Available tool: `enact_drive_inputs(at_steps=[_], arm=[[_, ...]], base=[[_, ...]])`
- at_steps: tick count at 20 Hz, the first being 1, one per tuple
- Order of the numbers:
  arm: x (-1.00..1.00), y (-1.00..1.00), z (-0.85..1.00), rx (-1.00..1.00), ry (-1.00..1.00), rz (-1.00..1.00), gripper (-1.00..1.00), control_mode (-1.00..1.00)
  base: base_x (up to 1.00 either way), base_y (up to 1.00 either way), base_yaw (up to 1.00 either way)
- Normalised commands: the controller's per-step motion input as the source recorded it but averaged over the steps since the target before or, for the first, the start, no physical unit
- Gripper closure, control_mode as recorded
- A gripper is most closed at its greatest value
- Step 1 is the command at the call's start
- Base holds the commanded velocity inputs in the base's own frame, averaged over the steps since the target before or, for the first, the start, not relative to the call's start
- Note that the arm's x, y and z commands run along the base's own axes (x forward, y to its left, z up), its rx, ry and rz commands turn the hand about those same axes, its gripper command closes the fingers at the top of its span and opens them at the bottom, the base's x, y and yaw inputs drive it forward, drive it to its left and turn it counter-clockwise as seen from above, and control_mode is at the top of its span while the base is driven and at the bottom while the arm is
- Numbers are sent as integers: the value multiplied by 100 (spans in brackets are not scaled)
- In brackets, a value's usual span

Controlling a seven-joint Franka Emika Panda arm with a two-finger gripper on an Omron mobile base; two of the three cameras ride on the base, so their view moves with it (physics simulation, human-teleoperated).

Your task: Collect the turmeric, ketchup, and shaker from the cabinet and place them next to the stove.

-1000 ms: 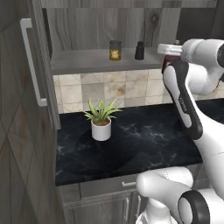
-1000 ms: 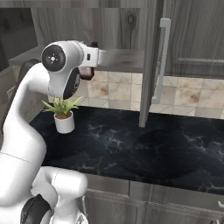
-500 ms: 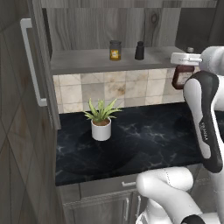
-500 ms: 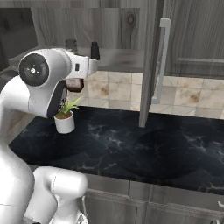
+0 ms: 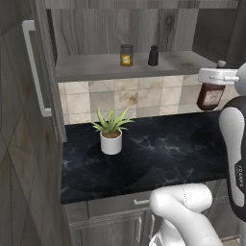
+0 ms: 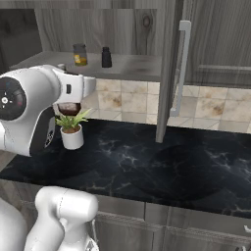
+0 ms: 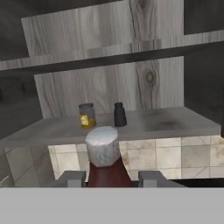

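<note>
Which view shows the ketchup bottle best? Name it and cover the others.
The left base view: the ketchup bottle hangs in profile from the tool, clear of the cabinet shelf, label side visible. The hand view looks down on its cap and neck. The right base view shows a dark sliver under the arm.

Red-brown ketchup (image 5: pixel 209 96); orange turmeric (image 5: pixel 126 56); black shaker (image 5: pixel 153 55); grey woodgrain cabinet (image 5: pixel 110 29).

White arm raised, hand (image 7: pixel 109 178) level, fingers clamped on ketchup (image 7: pixel 108 168)
</note>
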Motion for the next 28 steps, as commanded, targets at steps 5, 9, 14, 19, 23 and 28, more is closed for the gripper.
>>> enact_drive_inputs(at_steps=[5, 9, 14, 19, 23, 28], arm=[[-1, 7, 0, 0, 1, 0, 100, -100], [0, 1, 0, 0, 0, 0, 100, -100], [-30, 5, 0, 0, 0, -1, 100, -100], [-56, 5, 0, 0, 0, -3, 100, -100], [-27, 0, 0, 0, 0, -2, 100, -100], [0, 0, 0, 0, 0, 0, 100, 100]], base=[[0, 0, 0], [0, 0, 0], [0, 0, 0], [0, 0, 0], [0, 0, 0], [-39, 1, -3]])
